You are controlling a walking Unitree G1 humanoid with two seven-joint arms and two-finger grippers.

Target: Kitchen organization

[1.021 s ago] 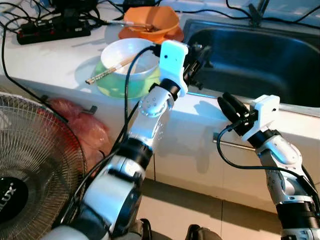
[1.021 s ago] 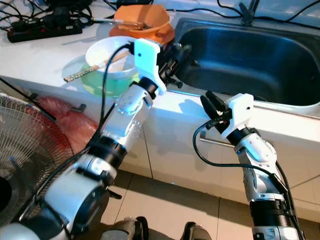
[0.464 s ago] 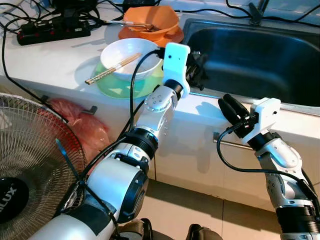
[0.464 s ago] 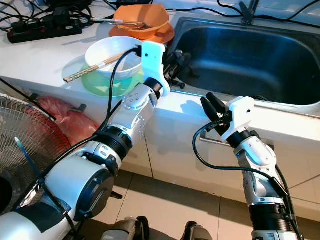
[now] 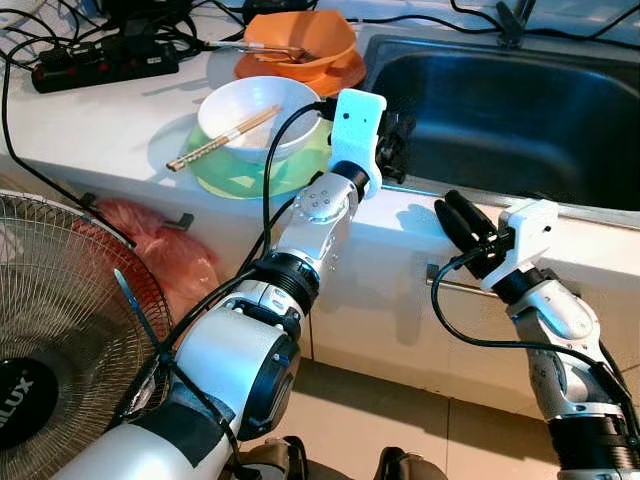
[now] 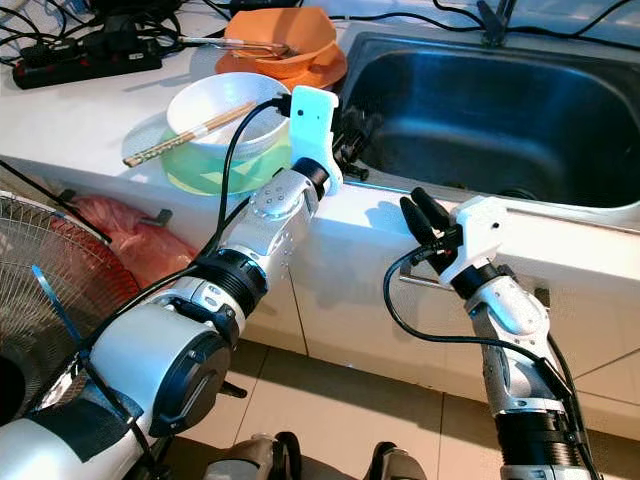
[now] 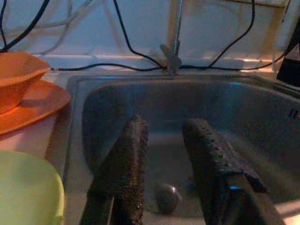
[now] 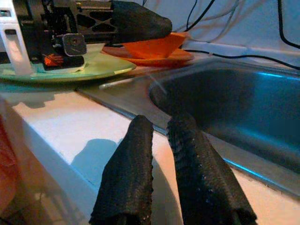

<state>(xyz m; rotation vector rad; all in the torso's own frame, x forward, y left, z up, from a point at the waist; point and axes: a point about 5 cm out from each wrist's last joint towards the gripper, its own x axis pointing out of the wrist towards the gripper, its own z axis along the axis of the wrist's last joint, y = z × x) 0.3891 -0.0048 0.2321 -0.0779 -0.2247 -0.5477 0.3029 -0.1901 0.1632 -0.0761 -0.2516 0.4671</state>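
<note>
The left gripper [image 5: 392, 140] is held out over the near left corner of the sink [image 5: 520, 110], with its two black fingers [image 7: 123, 164] parted and nothing between them, so it's released. Through the gap between them, the sink's drain [image 7: 165, 196] can be seen down in the basin, and the tap [image 7: 173, 33] stands at the far rim.

Just to the left of that gripper, a green plate [image 5: 235, 170] is set on the white counter [image 5: 90, 120], and a white bowl [image 5: 255, 115] is sitting on the plate. A pair of chopsticks [image 5: 222, 138] is laid across the bowl, one end resting inside and the other sticking out past the rim toward the near left. Farther back, an orange bowl [image 5: 300, 40] is stacked on an orange plate [image 5: 345, 72], right beside the sink's far left corner. A black power strip [image 5: 105, 62] with tangled cables is parked at the far left of the counter.

The right gripper [image 5: 462, 222] is held lower and to the right, in front of the counter's near edge, pointing up and left toward the sink. Its fingers [image 8: 129, 173] are close together with only a thin gap, and nothing is gripped.

Below the counter, a metal cabinet handle [image 5: 460, 290] is seen behind the right arm. A red plastic bag [image 5: 170, 255] is hung off the counter front on the left, and a fan [image 5: 60, 330] is standing at the near left.
</note>
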